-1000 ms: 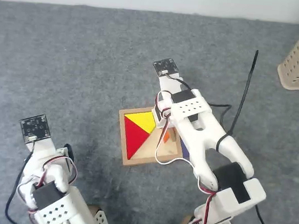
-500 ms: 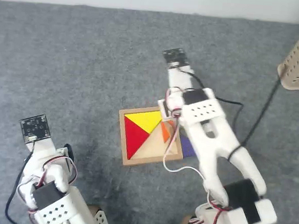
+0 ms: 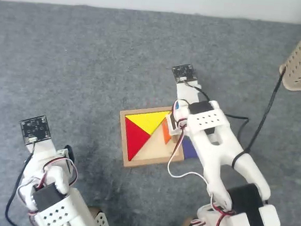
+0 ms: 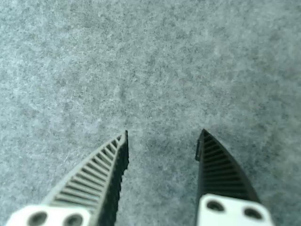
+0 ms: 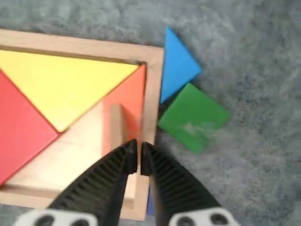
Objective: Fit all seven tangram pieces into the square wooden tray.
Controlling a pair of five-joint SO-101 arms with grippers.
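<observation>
**Tray status.** The square wooden tray (image 3: 122, 142) lies on the grey table (image 3: 81, 61). Three pieces are seated inside it: the yellow triangle (image 5: 66, 82), the red triangle (image 5: 19, 132) and the orange piece (image 5: 130, 92), which sits against the rim on the right arm's side. The rest of the tray floor is bare wood.

**Loose pieces.** The blue triangle (image 5: 178, 63) and the green square (image 5: 194, 115) lie on the table just beside the outer face of that rim, close together. A purple piece (image 3: 190, 147) lies beside the same rim, partly under the right arm.

**Claws.** The right claw (image 5: 135, 149) hangs over the rim near the orange piece, clenched with nothing between its jaws. The left claw (image 4: 162, 143) is released, its jaws spread over bare table, well apart from the tray.

**Handling (a judgement).** The pieces look thin, stiff, light and smooth-faced. Lying flat, they offer only their edges. Grip the green square across two parallel sides. A triangle will likely slip out of a pinch on its slanted edges, so span its long edge and the opposite corner.
</observation>
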